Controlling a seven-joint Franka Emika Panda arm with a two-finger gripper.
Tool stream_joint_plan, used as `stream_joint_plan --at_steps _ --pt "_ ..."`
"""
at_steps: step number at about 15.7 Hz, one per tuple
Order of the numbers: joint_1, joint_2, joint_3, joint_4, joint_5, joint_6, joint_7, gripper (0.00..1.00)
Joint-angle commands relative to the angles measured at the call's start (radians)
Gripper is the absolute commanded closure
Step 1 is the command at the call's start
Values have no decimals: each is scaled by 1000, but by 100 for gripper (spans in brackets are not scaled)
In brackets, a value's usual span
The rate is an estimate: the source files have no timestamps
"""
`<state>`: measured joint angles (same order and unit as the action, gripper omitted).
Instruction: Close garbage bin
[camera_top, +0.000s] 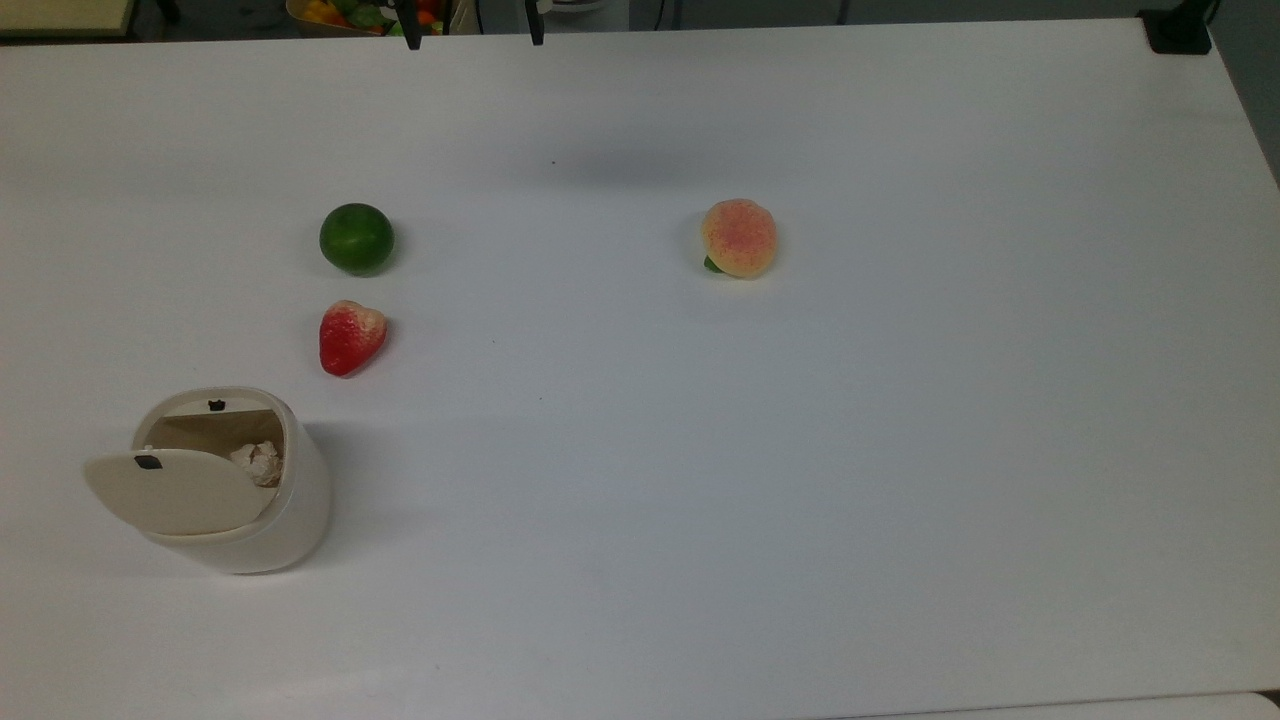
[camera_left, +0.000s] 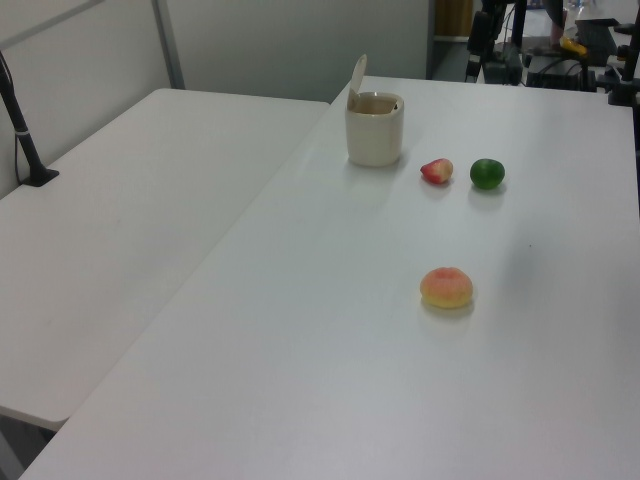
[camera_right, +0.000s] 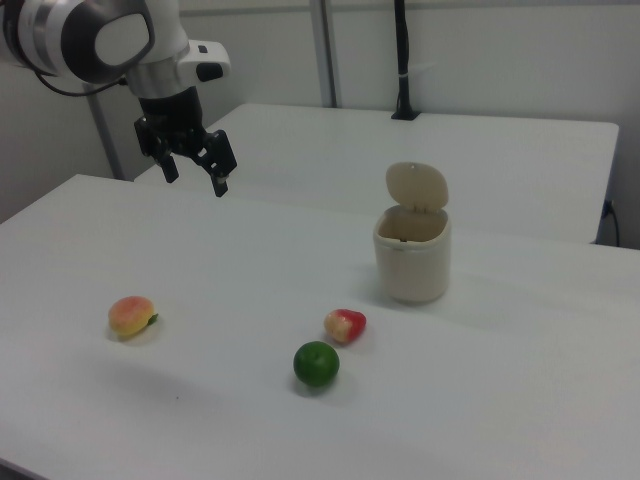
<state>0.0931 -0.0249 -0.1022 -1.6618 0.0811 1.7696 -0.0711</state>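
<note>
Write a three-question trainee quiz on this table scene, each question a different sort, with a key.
1. True or false: the bin has its lid shut.
2. In the right view, which fruit lies nearest the bin? A peach B lime C strawberry
3. Fill in: the gripper hangs above the table with its fingers ____.

Key: 1 false, the lid stands up. 2 C. 3 open.

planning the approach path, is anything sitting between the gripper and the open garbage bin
In the right view, only bare white table lies between the open gripper and the garbage bin. The fruits sit nearer the camera, off that line.
</note>
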Motion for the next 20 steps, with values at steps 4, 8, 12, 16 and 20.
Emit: stream_joint_plan --at_steps 4,8,12,16,20 --pt "-3 -15 2 -13 -1 5 -21 0" --pt "-10 -16 2 -15 6 5 -29 0" --pt "-12 -15 1 -15 11 10 -32 13" --pt "-12 -15 1 -13 11 11 -36 61" --pt "-12 -13 2 -15 13 30 -65 96"
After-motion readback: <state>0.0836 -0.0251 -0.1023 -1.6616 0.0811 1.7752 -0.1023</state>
